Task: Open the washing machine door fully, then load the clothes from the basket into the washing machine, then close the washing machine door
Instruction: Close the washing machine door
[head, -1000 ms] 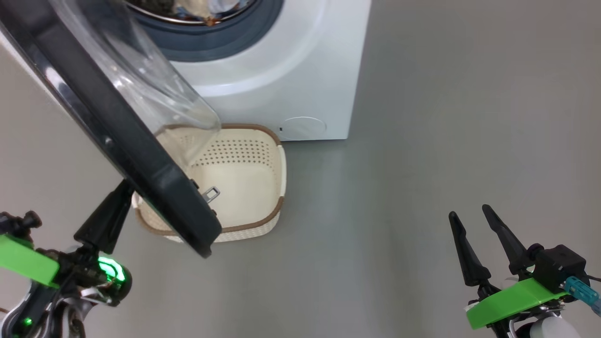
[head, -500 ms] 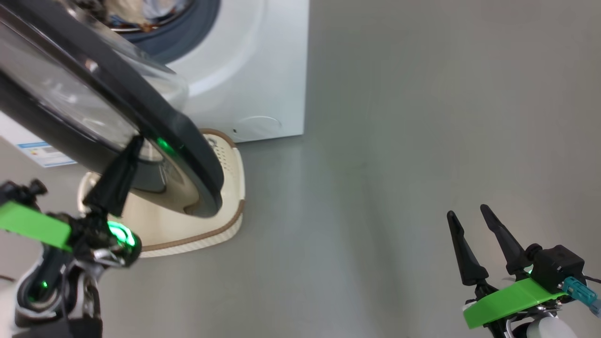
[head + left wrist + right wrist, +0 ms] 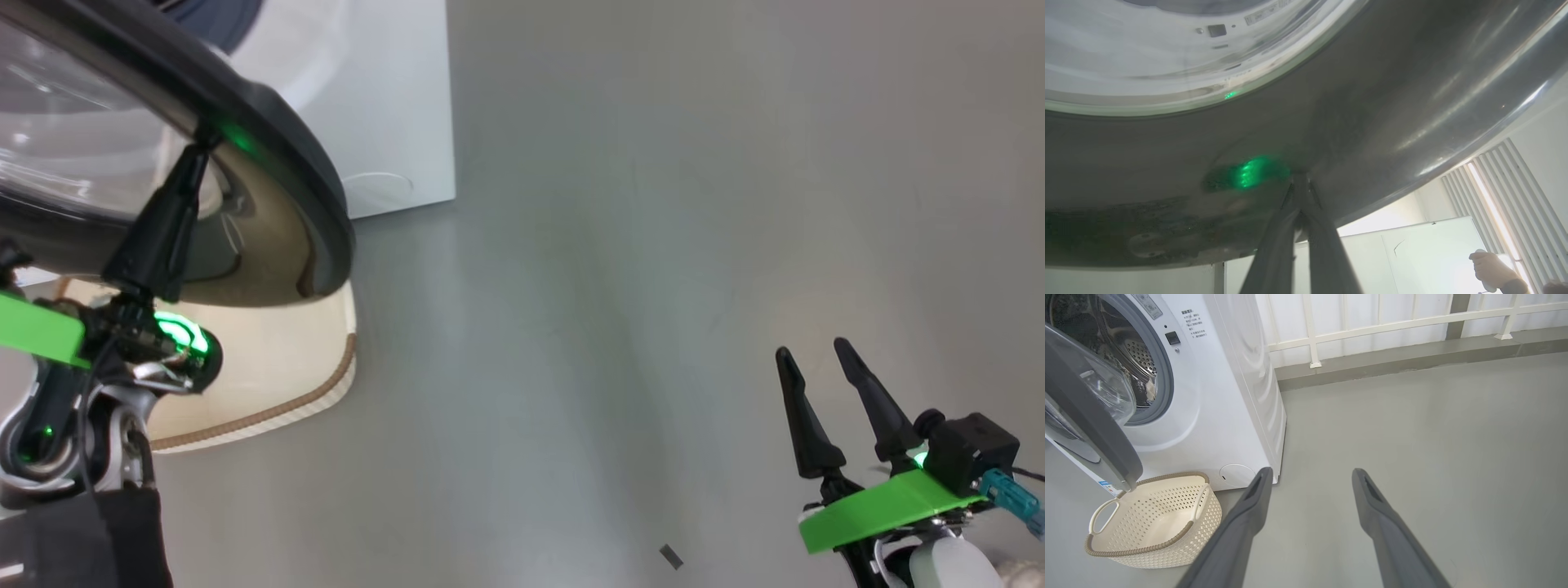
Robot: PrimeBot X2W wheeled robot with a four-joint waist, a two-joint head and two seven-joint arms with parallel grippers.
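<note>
The washing machine door (image 3: pixel 269 139), glossy black with a clear window, stands part-way open over the basket (image 3: pixel 269 359). My left gripper (image 3: pixel 196 155) is shut, its fingertips (image 3: pixel 1299 183) pressing on the dark outer face of the door (image 3: pixel 1372 102). In the right wrist view the white washing machine (image 3: pixel 1224 396) shows its steel drum, with a pale bit of the clothes (image 3: pixel 1152 388) inside. In front of it, the cream basket (image 3: pixel 1147 549) has nothing in it. My right gripper (image 3: pixel 812 349) hangs open over the bare floor, far right of the machine.
Grey floor stretches wide to the right of the washing machine (image 3: pixel 384 98). A white railing (image 3: pixel 1372 322) on a low kerb runs behind. A small dark scrap (image 3: pixel 670 556) lies on the floor. A person's hand (image 3: pixel 1490 269) shows beyond the door.
The door has swung toward the machine with my shut left gripper against its outer face. The head camera has turned, shifting the picture left. My right gripper has stayed open but moved a little.
</note>
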